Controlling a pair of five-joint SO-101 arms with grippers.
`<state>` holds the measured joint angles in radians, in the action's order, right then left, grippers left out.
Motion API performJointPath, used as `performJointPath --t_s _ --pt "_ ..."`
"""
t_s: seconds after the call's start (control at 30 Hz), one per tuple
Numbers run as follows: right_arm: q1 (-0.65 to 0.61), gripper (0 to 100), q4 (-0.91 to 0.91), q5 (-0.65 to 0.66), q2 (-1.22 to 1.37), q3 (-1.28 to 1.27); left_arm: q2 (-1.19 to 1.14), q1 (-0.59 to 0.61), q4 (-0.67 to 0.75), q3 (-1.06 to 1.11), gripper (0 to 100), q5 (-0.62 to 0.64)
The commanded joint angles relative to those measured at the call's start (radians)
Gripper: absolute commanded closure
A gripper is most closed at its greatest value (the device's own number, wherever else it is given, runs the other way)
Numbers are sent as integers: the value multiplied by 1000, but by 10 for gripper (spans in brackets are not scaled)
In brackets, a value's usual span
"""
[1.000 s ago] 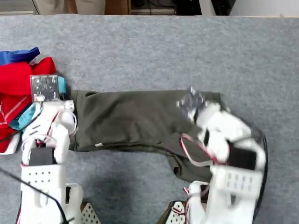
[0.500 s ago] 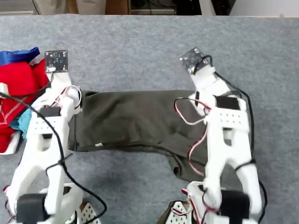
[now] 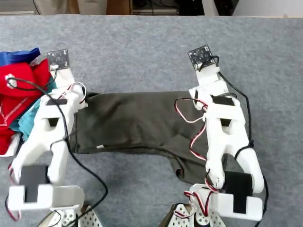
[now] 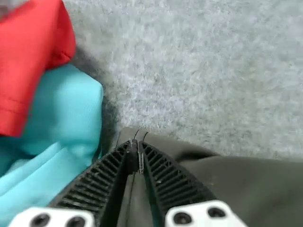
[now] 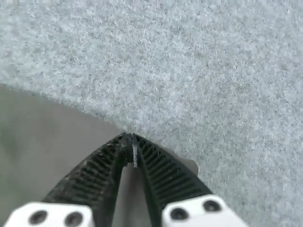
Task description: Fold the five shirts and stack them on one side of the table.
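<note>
An olive shirt (image 3: 137, 123) lies spread flat across the middle of the grey table, with a fold of it bulging toward the near edge (image 3: 189, 165). My left gripper (image 4: 135, 158) is shut, empty, over the olive shirt (image 4: 227, 189) at its far left corner, right beside the teal shirt (image 4: 52, 137). My right gripper (image 5: 131, 153) is shut, empty, over the olive shirt (image 5: 42, 142) at its far right corner. In the high view the left arm (image 3: 52, 123) covers the shirt's left edge and the right arm (image 3: 222, 127) lies over its right part.
A loose pile of a red shirt (image 3: 19, 90), a blue shirt (image 3: 16, 56) and a teal shirt (image 3: 26, 118) sits at the table's left edge, touching the left arm. Bare grey felt (image 3: 142, 52) stretches beyond the olive shirt to the far edge.
Both arms have stretched out from the near side to the olive shirt's far edge. Their grippers are now over its two far corners.
</note>
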<state>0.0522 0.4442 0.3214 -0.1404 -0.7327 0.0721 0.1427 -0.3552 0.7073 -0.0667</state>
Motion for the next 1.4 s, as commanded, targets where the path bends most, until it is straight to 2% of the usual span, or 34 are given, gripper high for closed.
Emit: performJointPath --t_s 0.0,0.1,0.2,0.4,0.53,0.83,1.0,1.13,1.23,1.37 --pt "24 992 -23 -6 35 24 -127 0 -21 -133 981 20" --pt "65 992 -12 -8 124 94 -213 11 -121 -239 981 18" --pt "93 993 101 -14 220 225 -254 29 -183 -305 981 18" --pt "105 994 285 -15 412 458 -263 38 -183 -310 981 18" --pt "130 994 328 -15 453 524 -263 38 -184 -313 981 18" --pt "133 994 341 -15 268 455 -263 69 -187 -318 981 15" --pt "125 994 471 14 38 415 -203 51 -256 -316 981 11" --pt "88 994 592 60 -99 409 -50 48 -336 -292 981 9" --pt "71 994 672 98 -139 412 77 28 -327 -199 981 -15" --pt "39 994 806 166 -130 409 239 -20 -245 40 981 -52"
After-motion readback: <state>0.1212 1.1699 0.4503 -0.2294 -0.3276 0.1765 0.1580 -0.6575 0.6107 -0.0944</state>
